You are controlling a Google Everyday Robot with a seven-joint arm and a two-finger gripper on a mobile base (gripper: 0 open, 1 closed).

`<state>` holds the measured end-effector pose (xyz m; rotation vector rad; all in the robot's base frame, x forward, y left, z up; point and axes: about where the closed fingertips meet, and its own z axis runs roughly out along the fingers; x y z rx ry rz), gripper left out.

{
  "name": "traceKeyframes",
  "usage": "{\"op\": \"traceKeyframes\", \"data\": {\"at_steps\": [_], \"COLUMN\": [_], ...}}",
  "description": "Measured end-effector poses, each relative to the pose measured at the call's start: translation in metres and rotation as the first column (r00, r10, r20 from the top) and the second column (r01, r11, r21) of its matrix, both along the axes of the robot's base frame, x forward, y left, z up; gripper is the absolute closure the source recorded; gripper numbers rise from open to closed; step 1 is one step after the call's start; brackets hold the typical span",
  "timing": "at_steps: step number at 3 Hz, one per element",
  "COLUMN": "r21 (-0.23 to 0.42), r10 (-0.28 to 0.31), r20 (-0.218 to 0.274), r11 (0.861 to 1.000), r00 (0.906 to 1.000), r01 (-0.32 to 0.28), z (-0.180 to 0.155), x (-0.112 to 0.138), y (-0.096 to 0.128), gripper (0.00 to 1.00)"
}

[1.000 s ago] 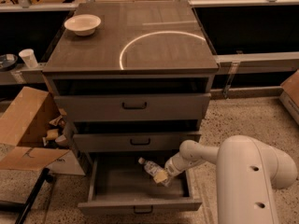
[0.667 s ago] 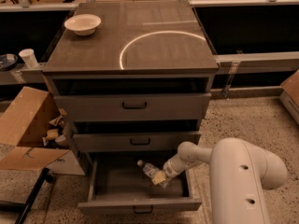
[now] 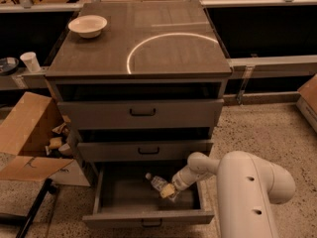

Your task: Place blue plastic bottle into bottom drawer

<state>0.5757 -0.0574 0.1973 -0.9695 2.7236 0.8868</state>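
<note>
The bottom drawer (image 3: 119, 196) of the grey cabinet is pulled open, its small dark handle on the front panel. The blue plastic bottle (image 3: 157, 182), clear with a white cap, lies tilted inside the drawer near its right middle, cap pointing to the back left. My gripper (image 3: 167, 191) reaches down into the drawer from the right, at the bottle's lower end. The white arm comes in from the lower right.
The two upper drawers (image 3: 142, 113) are shut. A white bowl (image 3: 87, 25) sits on the cabinet top at the back left. An open cardboard box (image 3: 29, 143) stands on the floor to the left, with a dark stand leg (image 3: 32, 212) beside it. A paper cup (image 3: 30, 61) is on the left shelf.
The gripper and bottle have stayed in about the same spot inside the bottom drawer; the arm has shifted slightly to the left.
</note>
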Motion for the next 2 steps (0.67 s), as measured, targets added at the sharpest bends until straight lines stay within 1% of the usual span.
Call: {"op": "traceKeyframes", "data": {"at_steps": [1,2], "r21": [0.056,0.151], "r10": [-0.029,-0.068], "r20": [0.025,0.057], "r11": [0.998,0.987], "r00": [0.9993,0.9960], "r01": [0.027,0.059], "z": [0.012,0.038], "x": [-0.005,-0.021], "y": [-0.009,-0.032], "gripper": [0.00,0.00]}}
